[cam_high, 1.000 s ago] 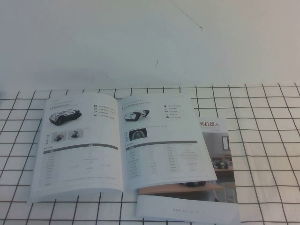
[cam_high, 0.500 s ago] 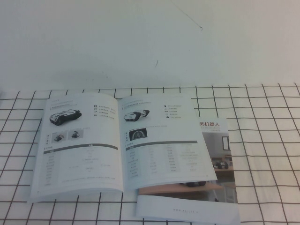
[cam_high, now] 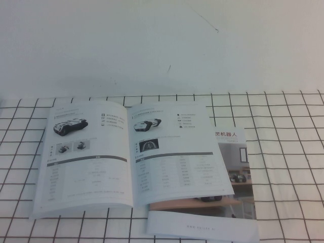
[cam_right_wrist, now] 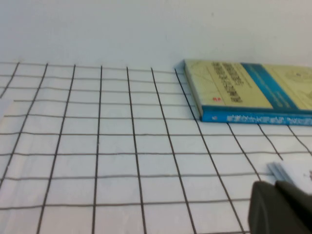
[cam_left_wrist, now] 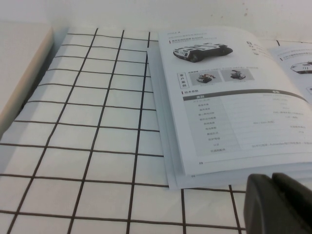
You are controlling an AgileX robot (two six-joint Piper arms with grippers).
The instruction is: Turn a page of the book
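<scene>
High view: the book (cam_high: 129, 154) lies open and flat on the grid-patterned tablecloth (cam_high: 288, 152), toward the left and middle of the desk, its near edge close to the desk's near edge. Both exposed leaves are white, carrying small product photographs and tables. The right-hand open page (cam_high: 177, 152) overlaps a second booklet (cam_high: 235, 202), which lies closed beneath it toward the near right; that booklet's orange Chinese title, classroom photo and white bottom band show past the page's edge. The far part of the desk is bare white surface beyond the cloth. Neither arm appears in this view. Left wrist view: the open book (cam_left_wrist: 229, 102) occupies about the right half of the frame, its left-hand leaf showing a black-and-white vehicle photo above a table, with several page edges stacked at its near corner. The left gripper (cam_left_wrist: 279, 204) shows as a dark mass just beside that near corner, high over the cloth (cam_left_wrist: 87, 122); whether its fingers are apart or together cannot be told from here. Right wrist view: the right gripper (cam_right_wrist: 280, 207) shows as a dark mass high over the cloth (cam_right_wrist: 117, 146), its fingers closed together and holding nothing. A white corner of a booklet (cam_right_wrist: 292, 170) shows just beside it. A separate closed volume with a yellow-and-blue cover (cam_right_wrist: 248, 92) lies flat at the cloth's far edge, well apart from the gripper.
</scene>
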